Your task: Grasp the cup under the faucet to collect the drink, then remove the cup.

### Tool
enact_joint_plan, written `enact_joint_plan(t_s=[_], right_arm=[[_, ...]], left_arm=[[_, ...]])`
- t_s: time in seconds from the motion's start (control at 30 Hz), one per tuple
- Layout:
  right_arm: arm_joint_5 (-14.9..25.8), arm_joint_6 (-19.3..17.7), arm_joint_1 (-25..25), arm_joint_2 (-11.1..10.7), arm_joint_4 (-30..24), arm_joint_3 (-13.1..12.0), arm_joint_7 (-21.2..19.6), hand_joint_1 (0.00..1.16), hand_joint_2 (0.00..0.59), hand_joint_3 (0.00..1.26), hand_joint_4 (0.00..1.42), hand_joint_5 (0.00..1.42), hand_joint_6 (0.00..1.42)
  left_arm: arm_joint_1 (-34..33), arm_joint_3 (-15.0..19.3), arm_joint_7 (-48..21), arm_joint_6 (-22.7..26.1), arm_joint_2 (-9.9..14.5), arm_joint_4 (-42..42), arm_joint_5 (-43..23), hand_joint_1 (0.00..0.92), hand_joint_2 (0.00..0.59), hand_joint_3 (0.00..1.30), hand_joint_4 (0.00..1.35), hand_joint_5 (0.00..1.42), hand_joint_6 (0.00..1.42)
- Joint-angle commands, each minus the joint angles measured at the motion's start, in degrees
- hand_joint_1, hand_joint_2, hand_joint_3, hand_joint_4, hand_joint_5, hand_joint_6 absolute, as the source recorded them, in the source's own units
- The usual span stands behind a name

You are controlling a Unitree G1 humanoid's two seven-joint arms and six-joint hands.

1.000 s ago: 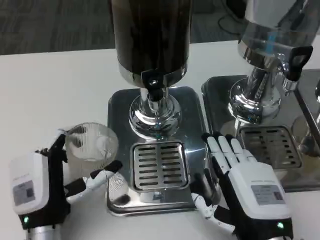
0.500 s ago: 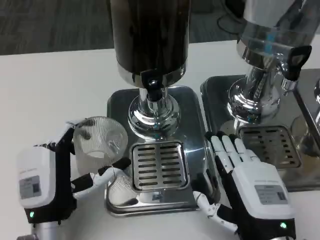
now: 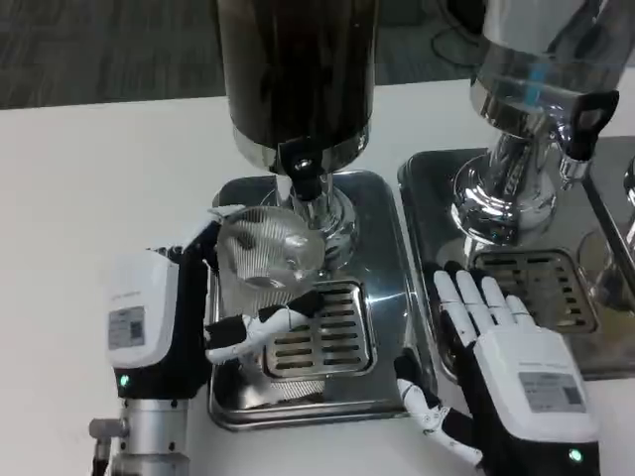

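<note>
While the left hand (image 3: 164,332) has its fingers (image 3: 248,329) clamped on the cup (image 3: 260,260) above the drip grate (image 3: 322,332), centre it upright beneath the faucet (image 3: 305,171); right hand (image 3: 506,372) rests with fingers apart.

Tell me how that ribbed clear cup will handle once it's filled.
The cup looks thin, clear plastic, so probably light and squeezable in the left hand. Its ribbed wall likely helps grip. Filled, it may tip or spill if tilted.
</note>
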Motion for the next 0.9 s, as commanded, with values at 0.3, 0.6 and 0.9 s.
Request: enact_joint_plan(t_s=[0.3,0.6,0.9], right_arm=[[0.7,0.4,1.5,-0.3,-2.1,-1.3,0.4,0.26,0.415,0.01,0.00,0.00,0.06],[0.0,0.9,1.3,-0.1,-3.0,-1.0,2.1,0.27,0.417,0.01,0.00,0.00,0.06],[1.6,0.7,0.6,0.3,-1.6,-1.1,3.0,0.30,0.423,0.02,0.00,0.00,0.06]], left_arm=[[-7.8,-4.3,-3.8,1.8,-5.2,7.5,0.7,0.474,0.052,0.57,0.69,0.91,1.10],[-6.3,-6.4,-3.2,2.8,-4.5,10.8,1.0,0.438,0.056,0.53,0.64,0.86,1.03],[-4.6,-6.5,-2.8,4.8,-3.2,10.0,1.1,0.265,0.046,0.26,0.32,0.63,0.70]])
